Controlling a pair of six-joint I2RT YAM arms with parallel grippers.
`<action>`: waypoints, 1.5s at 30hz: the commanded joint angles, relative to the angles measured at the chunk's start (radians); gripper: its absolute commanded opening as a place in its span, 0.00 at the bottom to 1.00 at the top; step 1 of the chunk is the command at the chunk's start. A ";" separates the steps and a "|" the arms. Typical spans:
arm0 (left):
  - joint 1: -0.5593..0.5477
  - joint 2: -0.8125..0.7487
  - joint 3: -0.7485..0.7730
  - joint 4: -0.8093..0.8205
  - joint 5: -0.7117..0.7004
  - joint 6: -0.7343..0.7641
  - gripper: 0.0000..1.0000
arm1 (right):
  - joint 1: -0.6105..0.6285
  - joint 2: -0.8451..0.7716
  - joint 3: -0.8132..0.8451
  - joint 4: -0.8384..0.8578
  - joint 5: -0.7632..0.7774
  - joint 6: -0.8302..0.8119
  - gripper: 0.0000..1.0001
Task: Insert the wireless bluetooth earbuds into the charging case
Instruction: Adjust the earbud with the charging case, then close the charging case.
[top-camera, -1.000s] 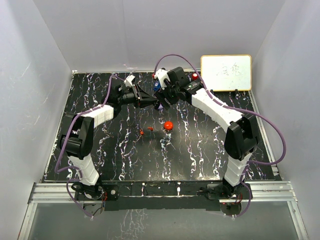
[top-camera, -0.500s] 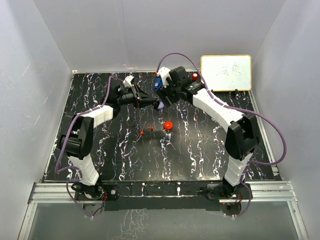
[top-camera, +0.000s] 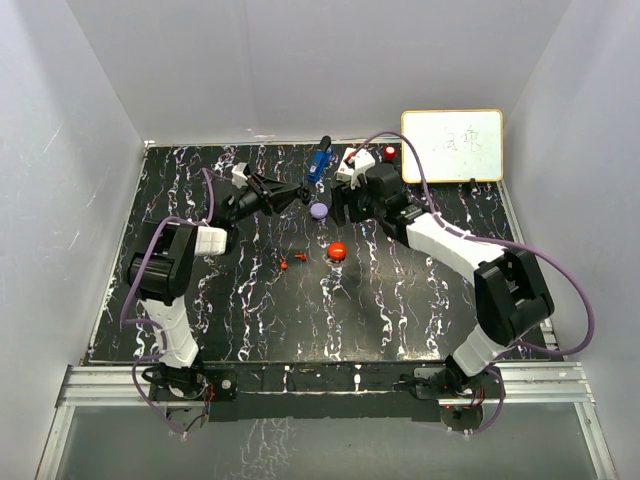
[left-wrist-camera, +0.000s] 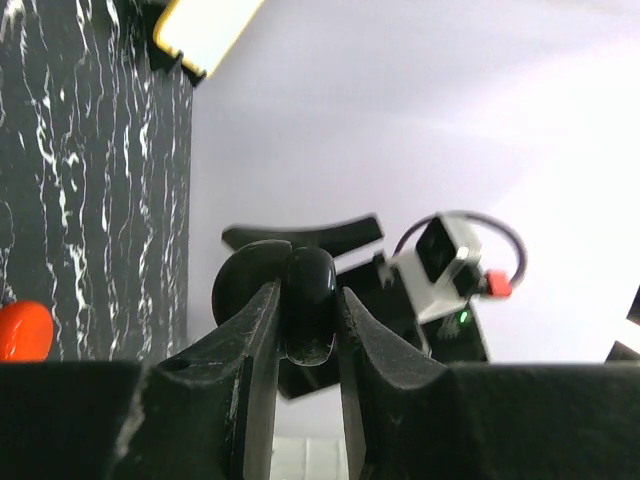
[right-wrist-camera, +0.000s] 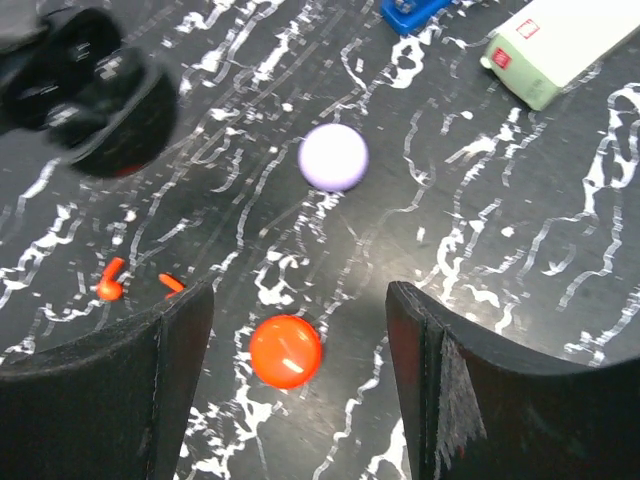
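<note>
My left gripper (top-camera: 296, 191) is shut on a glossy black rounded case (left-wrist-camera: 308, 300) and holds it above the table at the back centre; the case shows blurred in the right wrist view (right-wrist-camera: 100, 95). Two tiny red earbuds (top-camera: 284, 264) (top-camera: 300, 257) lie on the black marbled table; in the right wrist view they are at the left, one (right-wrist-camera: 110, 287) beside the other (right-wrist-camera: 172, 284). My right gripper (right-wrist-camera: 295, 315) is open and empty, its jaws wide apart over a round red puck (right-wrist-camera: 286, 350). No dark earbuds show.
A lilac puck (top-camera: 318, 211) lies between the grippers. The red puck (top-camera: 337, 251) sits mid-table. A blue object (top-camera: 318, 163), a white box (top-camera: 358, 158), a small red item (top-camera: 389, 153) and a whiteboard (top-camera: 452, 145) stand along the back.
My right gripper has drawn back from the left gripper, toward the right and nearer, uncovering the lilac puck. My left gripper has shifted slightly left, still holding the black case.
</note>
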 joint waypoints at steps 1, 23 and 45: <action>-0.017 -0.026 -0.017 0.133 -0.177 -0.098 0.00 | 0.037 -0.063 -0.095 0.366 -0.057 0.083 0.67; -0.122 -0.034 -0.017 0.098 -0.322 -0.141 0.00 | 0.118 0.094 -0.076 0.547 0.210 -0.024 0.67; -0.123 -0.059 -0.087 0.132 -0.283 -0.170 0.00 | 0.108 0.094 -0.117 0.634 0.459 -0.119 0.70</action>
